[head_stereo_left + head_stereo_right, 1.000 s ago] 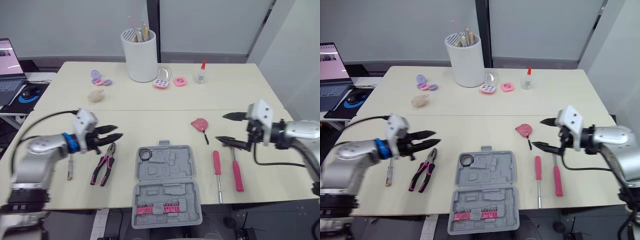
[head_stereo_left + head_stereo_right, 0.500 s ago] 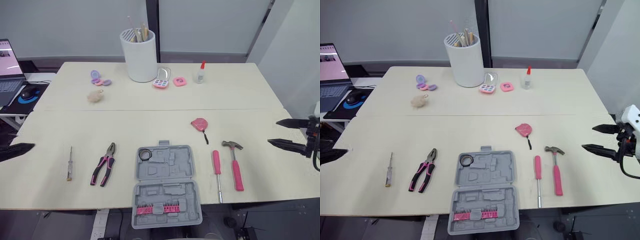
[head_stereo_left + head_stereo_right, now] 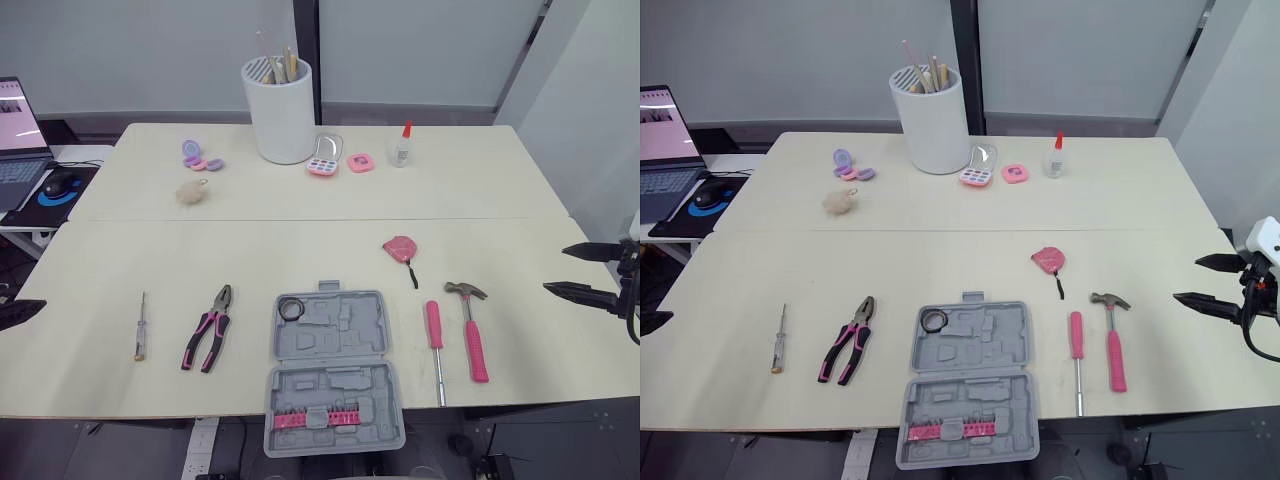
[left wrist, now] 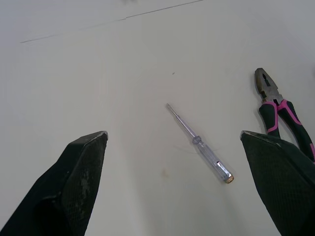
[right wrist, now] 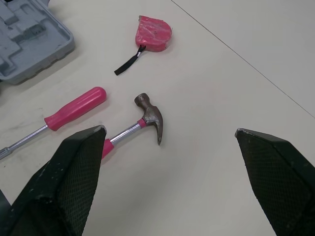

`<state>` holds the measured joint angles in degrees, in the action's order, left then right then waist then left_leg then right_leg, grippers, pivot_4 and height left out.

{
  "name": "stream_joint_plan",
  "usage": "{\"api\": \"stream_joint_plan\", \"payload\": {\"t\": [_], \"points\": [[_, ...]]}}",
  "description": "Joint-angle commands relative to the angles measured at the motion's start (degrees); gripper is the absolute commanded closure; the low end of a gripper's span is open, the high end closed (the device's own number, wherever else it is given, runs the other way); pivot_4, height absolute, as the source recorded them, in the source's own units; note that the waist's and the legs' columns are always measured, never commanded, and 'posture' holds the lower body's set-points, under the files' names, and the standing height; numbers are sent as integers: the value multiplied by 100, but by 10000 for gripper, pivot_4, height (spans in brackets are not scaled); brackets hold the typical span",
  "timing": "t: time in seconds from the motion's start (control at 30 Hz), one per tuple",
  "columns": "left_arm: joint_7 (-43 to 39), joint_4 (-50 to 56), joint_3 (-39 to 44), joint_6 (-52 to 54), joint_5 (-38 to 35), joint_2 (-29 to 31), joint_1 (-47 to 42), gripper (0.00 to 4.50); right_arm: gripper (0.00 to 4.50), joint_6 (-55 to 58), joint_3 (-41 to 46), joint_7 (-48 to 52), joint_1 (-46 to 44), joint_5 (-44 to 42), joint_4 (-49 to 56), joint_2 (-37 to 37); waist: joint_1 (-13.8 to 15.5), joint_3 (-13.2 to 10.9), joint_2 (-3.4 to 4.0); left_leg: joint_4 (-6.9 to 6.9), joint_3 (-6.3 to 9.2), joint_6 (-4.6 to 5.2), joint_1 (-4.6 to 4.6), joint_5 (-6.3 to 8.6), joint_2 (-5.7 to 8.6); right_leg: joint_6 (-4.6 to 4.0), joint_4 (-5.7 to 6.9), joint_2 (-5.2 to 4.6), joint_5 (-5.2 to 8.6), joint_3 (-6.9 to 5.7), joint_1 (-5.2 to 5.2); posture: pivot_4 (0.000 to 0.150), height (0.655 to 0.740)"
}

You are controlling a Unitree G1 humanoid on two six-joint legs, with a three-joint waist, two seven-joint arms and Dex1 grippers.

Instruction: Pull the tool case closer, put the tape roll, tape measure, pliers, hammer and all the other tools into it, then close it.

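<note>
Grey moulded plastic case (image 3: 340, 345), lid open.

Field notes: I see bare table (image 3: 300, 250) between the tool case (image 3: 335, 370) and the pliers (image 3: 207, 330), enough for a gripper. Right of the case, the pink screwdriver (image 3: 434, 335) and the hammer (image 3: 472, 325) lie close, leaving a narrow gap. The tape measure (image 3: 400, 248) sits clear all round. The white cup (image 3: 283, 110) and small clutter crowd the far edge.
</note>
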<state>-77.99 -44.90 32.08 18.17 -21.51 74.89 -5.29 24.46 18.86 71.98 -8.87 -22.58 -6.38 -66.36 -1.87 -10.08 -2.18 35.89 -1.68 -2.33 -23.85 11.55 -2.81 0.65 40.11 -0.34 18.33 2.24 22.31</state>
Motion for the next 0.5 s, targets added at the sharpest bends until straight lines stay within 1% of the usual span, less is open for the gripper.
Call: {"api": "stream_joint_plan", "payload": {"t": [0.03,0.4,0.5], "points": [[53,143,88,44,-28,14,-3,136,0,-82,50,-54,-48,32,107,-24,0,0,0,0,0,0,0,0,0,0,0,0,0,0,0,1500,7400],[143,389,152,202,-89,-39,33,136,0,-255,62,6,-120,90,-141,-30,0,0,0,1,-1,0,0,0,1,0,1,0,0,0,-1,1500,7400],[194,957,239,382,-240,-200,109,136,0,-282,88,-88,-216,30,-100,84,0,0,0,1,-1,0,0,0,1,0,1,0,0,1,-1,1500,7400]]}}
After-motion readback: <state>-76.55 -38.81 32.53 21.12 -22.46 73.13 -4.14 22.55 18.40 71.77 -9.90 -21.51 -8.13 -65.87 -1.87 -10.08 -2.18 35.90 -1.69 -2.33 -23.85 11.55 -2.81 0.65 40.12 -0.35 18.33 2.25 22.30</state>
